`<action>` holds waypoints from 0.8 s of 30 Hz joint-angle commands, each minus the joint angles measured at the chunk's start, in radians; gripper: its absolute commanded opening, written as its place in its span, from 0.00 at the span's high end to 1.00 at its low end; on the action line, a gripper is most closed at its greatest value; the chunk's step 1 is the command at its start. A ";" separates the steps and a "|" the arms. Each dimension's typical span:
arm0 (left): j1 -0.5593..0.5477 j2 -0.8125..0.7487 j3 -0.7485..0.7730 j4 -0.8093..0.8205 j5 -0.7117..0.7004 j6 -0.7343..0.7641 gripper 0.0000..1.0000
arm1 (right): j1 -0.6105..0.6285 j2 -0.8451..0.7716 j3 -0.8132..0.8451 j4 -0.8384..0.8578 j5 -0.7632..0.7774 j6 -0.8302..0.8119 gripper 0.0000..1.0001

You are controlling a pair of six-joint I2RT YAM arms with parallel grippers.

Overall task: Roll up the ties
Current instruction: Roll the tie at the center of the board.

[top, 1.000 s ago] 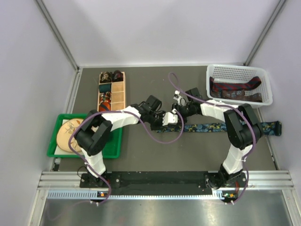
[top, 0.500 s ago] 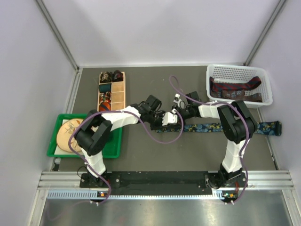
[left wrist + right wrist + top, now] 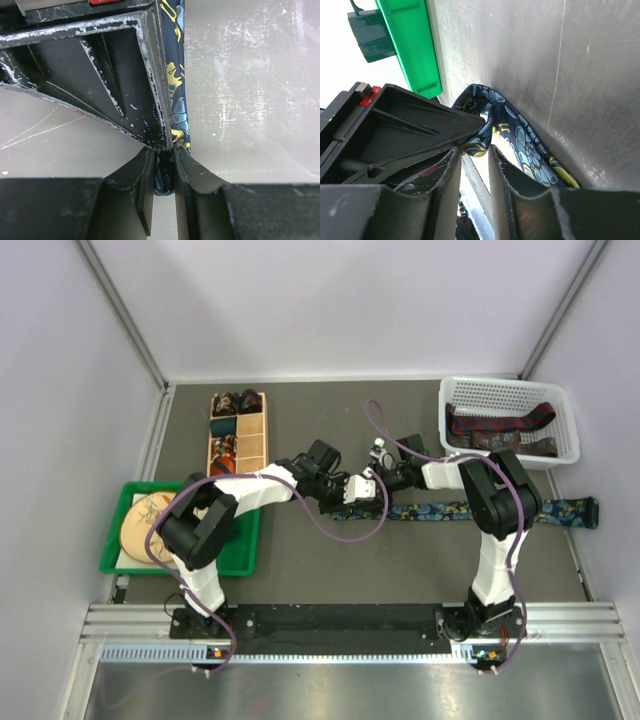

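A dark blue floral tie (image 3: 470,510) lies flat across the table, running right to the table's edge. Its left end is lifted where both grippers meet. My left gripper (image 3: 352,490) is shut on that end; in the left wrist view the folded fabric (image 3: 176,90) is pinched between the jaws (image 3: 164,167). My right gripper (image 3: 373,478) comes in from the right, its fingertips (image 3: 476,150) still part open at a yellow-edged fold of the same tie (image 3: 520,140). The left gripper's black finger (image 3: 395,125) presses against that fold.
A white basket (image 3: 510,392) at the back right holds red and navy ties (image 3: 500,425). A wooden divided box (image 3: 237,430) at the back left holds small coils. A green tray (image 3: 250,540) with a round tan thing (image 3: 145,520) sits at the front left.
The right gripper's jaws have narrowed at the tie's fold and its arm has shifted slightly left. The left gripper has stayed shut on the tie's end, almost in place.
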 commanded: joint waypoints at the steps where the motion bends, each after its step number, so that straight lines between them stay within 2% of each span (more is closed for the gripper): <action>1: -0.006 -0.051 -0.003 0.042 0.085 -0.008 0.76 | -0.015 0.006 0.018 0.051 0.014 -0.011 0.73; 15: -0.003 -0.055 -0.007 0.063 0.092 -0.030 0.76 | -0.015 0.023 -0.002 0.081 0.010 0.006 0.69; 20: 0.000 -0.055 -0.003 0.065 0.099 -0.037 0.76 | -0.032 0.011 -0.033 0.152 -0.015 0.043 0.81; 24: 0.005 -0.052 0.000 0.066 0.111 -0.040 0.76 | -0.034 0.017 -0.039 0.166 -0.028 0.055 0.77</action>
